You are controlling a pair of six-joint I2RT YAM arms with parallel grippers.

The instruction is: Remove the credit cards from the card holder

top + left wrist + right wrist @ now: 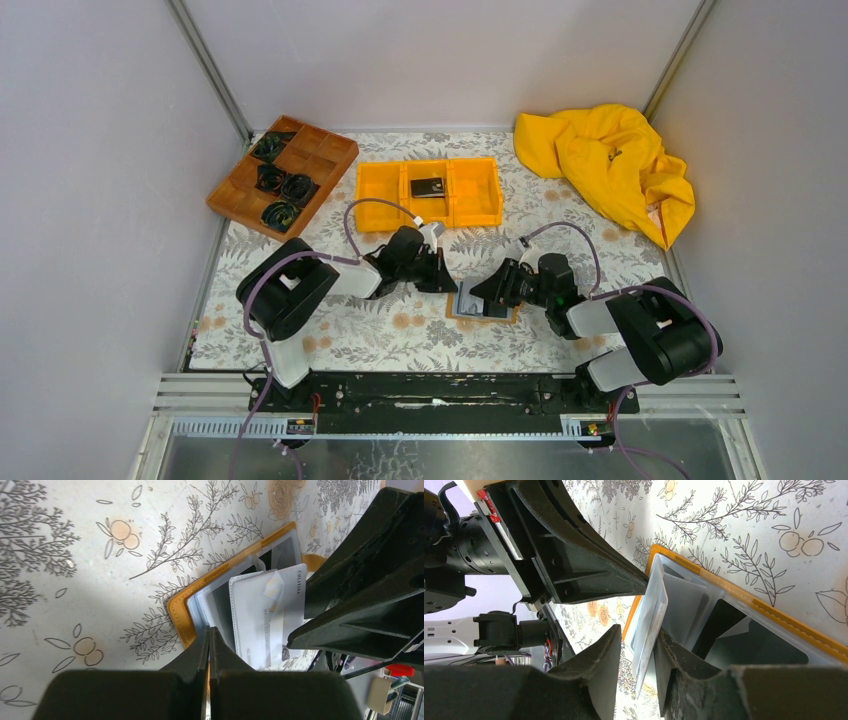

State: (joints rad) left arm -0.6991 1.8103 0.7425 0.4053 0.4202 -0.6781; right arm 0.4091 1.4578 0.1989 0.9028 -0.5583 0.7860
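Although the small oblong orange-tan folding card holder (468,300) lies open close to the near edge of the table (400,335), a little right of midway between the left and right edges, note that its grey-blue pocket leaves (694,605) stand partly lifted rather than flat. Your left gripper (209,645) has its jaws pressed together at the holder's orange border; whether they nip the cover or merely bear on it cannot be determined. Your right gripper (638,630) straddles a thin pale grey-white credit card (260,615) standing on edge in its clear stitched leaf. One finger (674,665) touches it, while patterned table shows in a gap on the other side, so the jaws are judged parted, not clamped. Assessment: the card is light, stiff across its face yet springy, and smooth enough to slide from the pads. The leaf around it is soft and will fold or drag along. Take hold on the card's exposed free edge, flat faces between the pads, clear of the stitched seam, and draw along the pocket's line. The holder is light and will likely lift with the card unless held at its orange border. One flat black rectangle (428,187), seemingly a card, lies in the middle compartment of the orange three-compartment plastic bin (385,190) towards the far edge.
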